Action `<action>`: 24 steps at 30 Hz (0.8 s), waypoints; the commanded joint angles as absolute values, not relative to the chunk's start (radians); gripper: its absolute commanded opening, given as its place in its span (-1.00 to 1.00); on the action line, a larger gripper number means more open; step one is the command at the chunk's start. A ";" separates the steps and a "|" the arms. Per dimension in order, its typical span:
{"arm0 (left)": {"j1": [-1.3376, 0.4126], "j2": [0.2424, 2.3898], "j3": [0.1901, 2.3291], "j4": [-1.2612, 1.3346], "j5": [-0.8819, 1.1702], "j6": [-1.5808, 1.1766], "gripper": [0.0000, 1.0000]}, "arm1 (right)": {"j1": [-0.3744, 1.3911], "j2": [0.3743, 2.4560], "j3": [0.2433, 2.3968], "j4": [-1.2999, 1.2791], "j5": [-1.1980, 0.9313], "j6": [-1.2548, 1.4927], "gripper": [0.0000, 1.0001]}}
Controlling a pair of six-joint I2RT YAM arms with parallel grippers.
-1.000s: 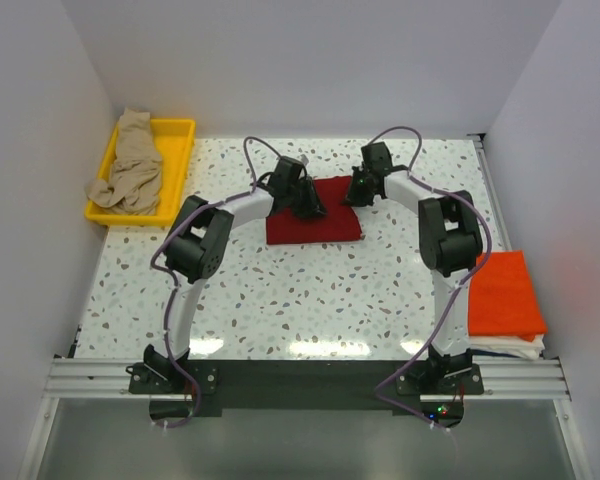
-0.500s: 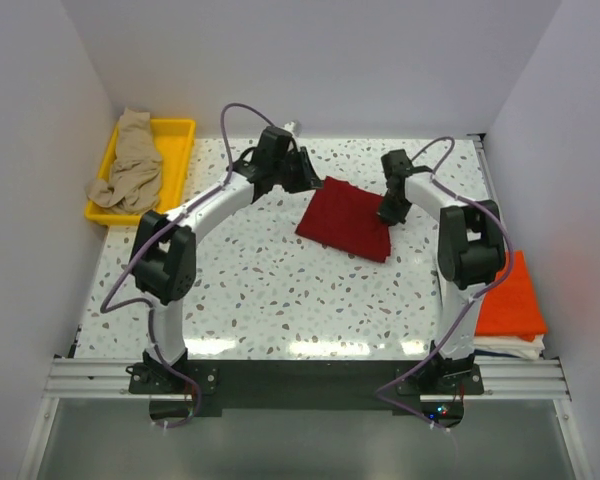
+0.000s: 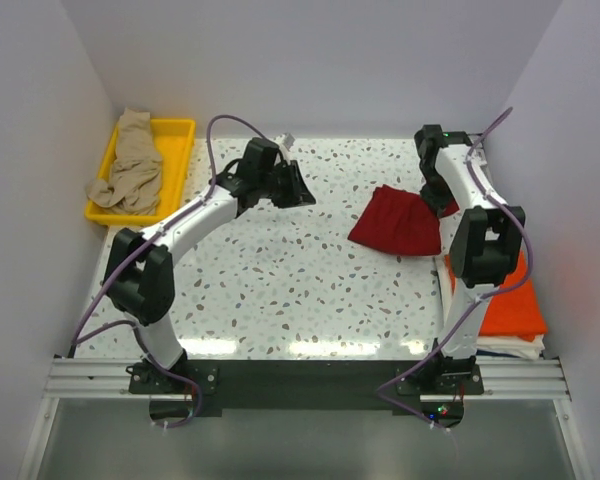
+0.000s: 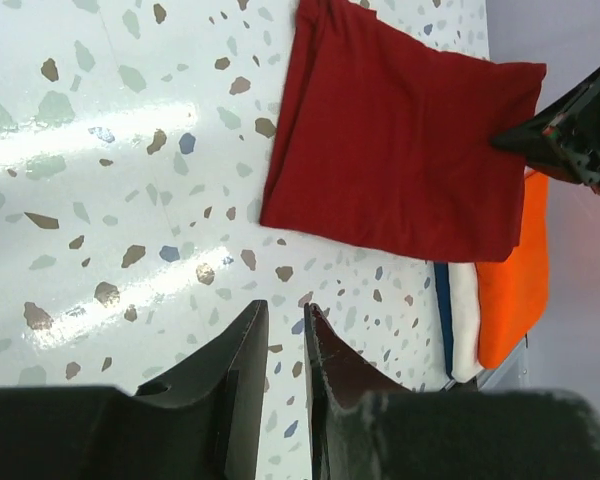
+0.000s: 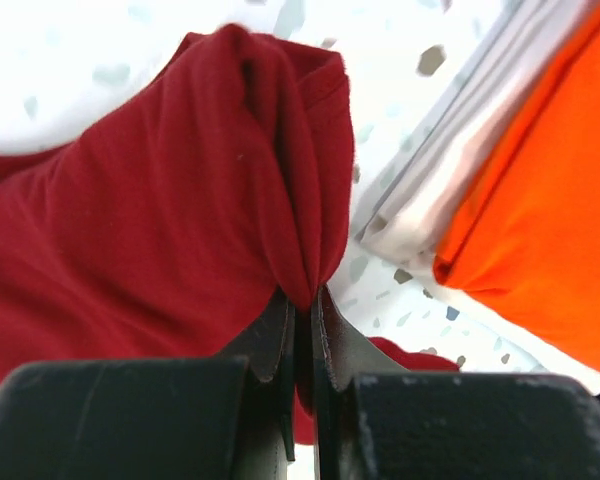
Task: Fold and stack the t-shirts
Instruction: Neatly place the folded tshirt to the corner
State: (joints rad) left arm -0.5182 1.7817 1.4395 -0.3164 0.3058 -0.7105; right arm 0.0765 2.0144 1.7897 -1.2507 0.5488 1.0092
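At the lower right of the top view, nearest to the arm bases, the orange shirt (image 3: 510, 300) lies folded on top of the white shirt (image 3: 505, 348). Only a thin white edge shows under the orange one. This stack sits at the right edge of the speckled counter (image 3: 280, 290).

A little farther, at the right of the middle, is the red shirt (image 3: 400, 222). It is near the stack, just to its upper left. The right hand (image 3: 442, 203) is clenched on the right edge of this shirt. In the right wrist view the two fingers (image 5: 280, 330) press together on a gathered fold of red cloth, and the cloth bunches up to this point. The rest of the shirt spreads on the counter toward the left of the frame.

At about the same depth, left of the middle, the left hand (image 3: 298, 190) hangs over bare counter, well apart from the red shirt. In the left wrist view its fingers (image 4: 242, 350) stand a little apart with only a narrow gap, and they grasp nothing.

Farthest, at the upper left of the top view, the yellow tray (image 3: 178, 128) stands at the counter's corner. The tan shirt (image 3: 130, 170) lies crumpled in it and hangs partly over its left rim.
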 commanded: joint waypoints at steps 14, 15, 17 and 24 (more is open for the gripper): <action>-0.525 1.683 1.451 -0.334 0.350 -0.661 -0.49 | -0.189 1.839 1.976 -1.591 0.641 1.034 -1.00; -0.526 1.686 1.456 -0.336 0.351 -0.658 -0.49 | -0.193 1.829 1.970 -1.591 0.641 1.031 -1.00; -0.526 1.686 1.462 -0.344 0.351 -0.654 -0.49 | -0.210 1.804 1.950 -1.591 0.641 1.020 -1.00; -0.529 1.675 1.447 -0.347 0.354 -0.652 -0.49 | -0.248 1.683 1.876 -1.588 0.623 0.973 -1.00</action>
